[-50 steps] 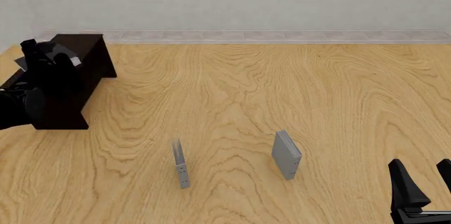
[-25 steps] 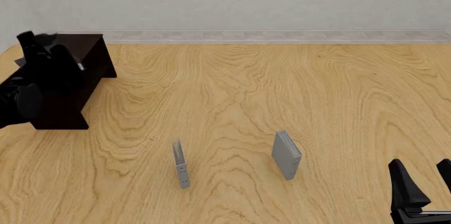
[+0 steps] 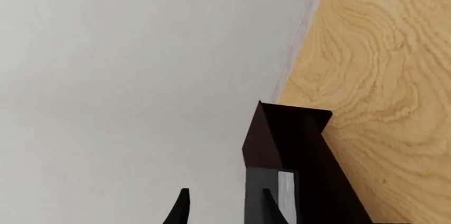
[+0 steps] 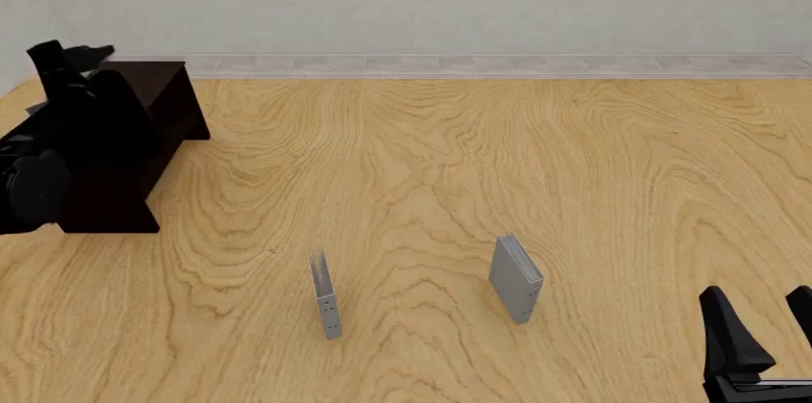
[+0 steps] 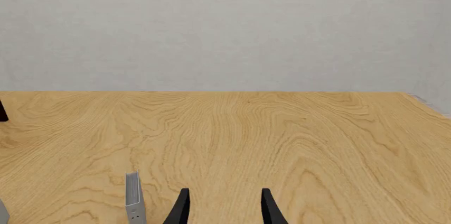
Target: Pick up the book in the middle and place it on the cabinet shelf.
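With its fingers parted, the left gripper (image 3: 222,208) is hovering at the long dark brown-black wooden cabinet shelf (image 4: 140,151) near the table's far-left corner, where the thick black-covered book (image 3: 271,195) is lying, risking knocking it off.

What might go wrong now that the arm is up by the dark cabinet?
The open left tool hangs right by the black-covered book with white pages on the dark brown wooden cabinet; pulling away carelessly might nudge the book off. Swinging back low, the arm might also topple the thin grey upright bookends.
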